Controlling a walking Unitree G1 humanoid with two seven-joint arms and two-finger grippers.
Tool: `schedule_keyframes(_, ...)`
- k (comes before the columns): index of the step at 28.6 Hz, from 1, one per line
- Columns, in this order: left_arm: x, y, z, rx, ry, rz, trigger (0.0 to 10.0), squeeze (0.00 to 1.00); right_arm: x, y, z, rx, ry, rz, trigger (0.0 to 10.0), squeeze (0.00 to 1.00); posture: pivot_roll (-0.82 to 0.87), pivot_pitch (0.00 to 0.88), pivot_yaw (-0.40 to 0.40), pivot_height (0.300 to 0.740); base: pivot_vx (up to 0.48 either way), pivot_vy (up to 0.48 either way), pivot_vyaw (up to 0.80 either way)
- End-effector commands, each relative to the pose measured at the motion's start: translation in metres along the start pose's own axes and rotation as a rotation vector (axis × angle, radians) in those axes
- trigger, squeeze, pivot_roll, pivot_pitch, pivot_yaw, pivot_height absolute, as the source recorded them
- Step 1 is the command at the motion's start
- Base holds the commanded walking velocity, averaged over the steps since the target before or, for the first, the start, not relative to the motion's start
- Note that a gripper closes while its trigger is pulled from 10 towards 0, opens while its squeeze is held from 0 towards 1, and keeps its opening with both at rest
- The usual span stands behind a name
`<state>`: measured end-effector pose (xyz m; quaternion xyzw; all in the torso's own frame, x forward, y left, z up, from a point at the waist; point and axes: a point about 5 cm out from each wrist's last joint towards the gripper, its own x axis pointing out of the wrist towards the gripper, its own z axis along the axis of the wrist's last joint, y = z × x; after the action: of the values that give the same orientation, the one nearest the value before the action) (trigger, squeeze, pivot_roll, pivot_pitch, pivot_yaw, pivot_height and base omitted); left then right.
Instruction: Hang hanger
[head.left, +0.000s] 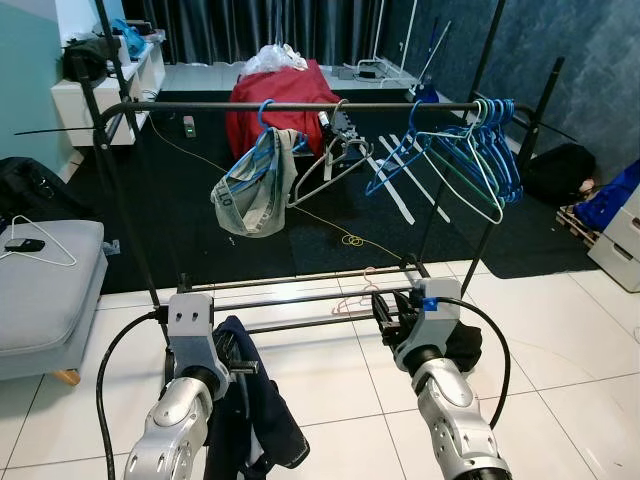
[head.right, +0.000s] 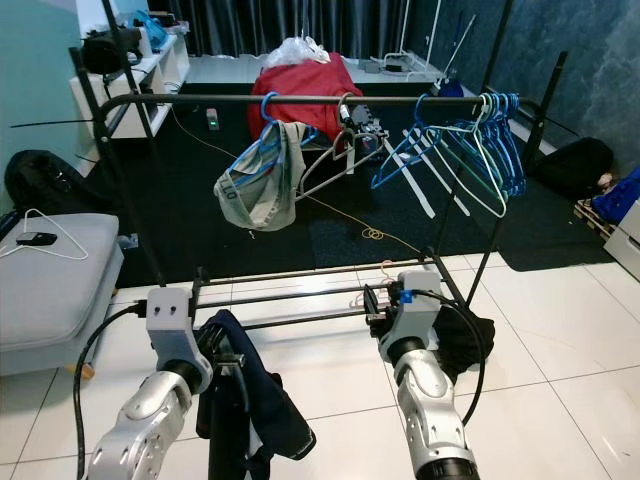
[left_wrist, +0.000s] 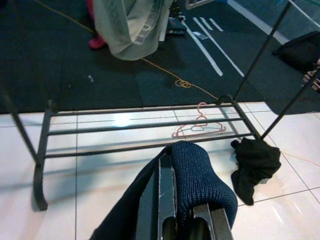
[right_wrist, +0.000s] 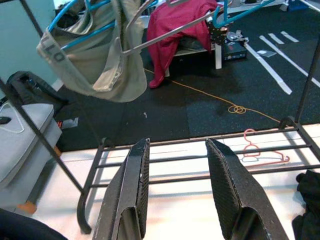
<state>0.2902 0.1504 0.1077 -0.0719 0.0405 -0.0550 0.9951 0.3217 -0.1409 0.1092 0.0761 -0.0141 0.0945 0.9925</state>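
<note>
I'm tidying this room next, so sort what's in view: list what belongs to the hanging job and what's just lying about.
Job:
left gripper, shut on dark blue garment
right gripper, open
clothes rack rail
blue hangers
pink hanger

Lying about:
black cloth
red cloth
grey seat

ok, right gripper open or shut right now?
Open. In the right wrist view the right gripper shows its two black fingers spread apart with nothing between them, only the rack's lower rails beyond.

Evenly lit indoor room, sharp throughout. Soft glare patches on glossy white floor tiles (left_wrist: 120, 120); dark carpet (head.left: 300, 230) beyond, faint shadows.
</note>
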Motion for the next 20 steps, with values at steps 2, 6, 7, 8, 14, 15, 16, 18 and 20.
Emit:
schedule_keyframes(2,0.0002,-0.0005,0.0043,0.012,-0.03,-0.011,10.0,0.0,-0.0004,0.0001,-0.0004,0.007,0.004,-0.001,10.0,0.0,0.0,0.036,-0.046,0.74,0.349,0.0,0.0)
schedule_keyframes(6,0.0002,0.0002,0.004,0.011,-0.03,-0.013,10.0,0.0,-0.0003,0.0007,-0.0007,0.009,0.005,0.0,10.0,0.0,0.0,0.036,-0.046,0.74,0.352,0.0,0.0)
schedule_keyframes(7,0.0002,0.0002,0.004,0.011,-0.03,-0.013,10.0,0.0,-0.0003,0.0007,-0.0007,0.009,0.005,0.0,10.0,0.0,0.0,0.036,-0.046,0.74,0.352,0.0,0.0)
schedule_keyframes(8,0.0005,0.0002,0.0041,0.009,-0.032,-0.014,10.0,0.0,-0.0003,0.0007,-0.0005,0.009,0.004,0.0,10.0,0.0,0.0,0.034,-0.045,0.74,0.352,0.0,0.0)
schedule_keyframes(14,0.001,-0.0015,0.0047,0.004,-0.037,-0.022,10.0,0.0,-0.0007,-0.0001,0.0005,0.01,0.0,0.001,10.0,0.0,0.0,0.034,-0.044,0.74,0.352,0.0,0.0)
schedule_keyframes(15,0.0011,-0.002,0.0048,0.003,-0.038,-0.024,10.0,0.0,-0.0008,-0.0004,0.0006,0.01,0.0,0.0,10.0,0.0,0.0,0.034,-0.044,0.74,0.352,0.0,0.0)
schedule_keyframes(16,0.0011,-0.002,0.0048,0.003,-0.038,-0.024,10.0,0.0,-0.0008,-0.0004,0.0006,0.01,0.0,0.0,10.0,0.0,0.0,0.034,-0.044,0.74,0.352,0.0,0.0)
schedule_keyframes(18,0.0013,-0.0024,0.0051,0.004,-0.038,-0.024,10.0,0.0,-0.0012,-0.0012,0.0008,0.013,-0.002,-0.002,10.0,0.0,0.0,0.036,-0.044,0.74,0.352,0.0,0.0)
schedule_keyframes(20,0.0014,-0.0023,0.0053,0.004,-0.039,-0.022,10.0,0.0,-0.0014,-0.0016,0.001,0.015,-0.004,-0.004,10.0,0.0,0.0,0.036,-0.044,0.74,0.352,0.0,0.0)
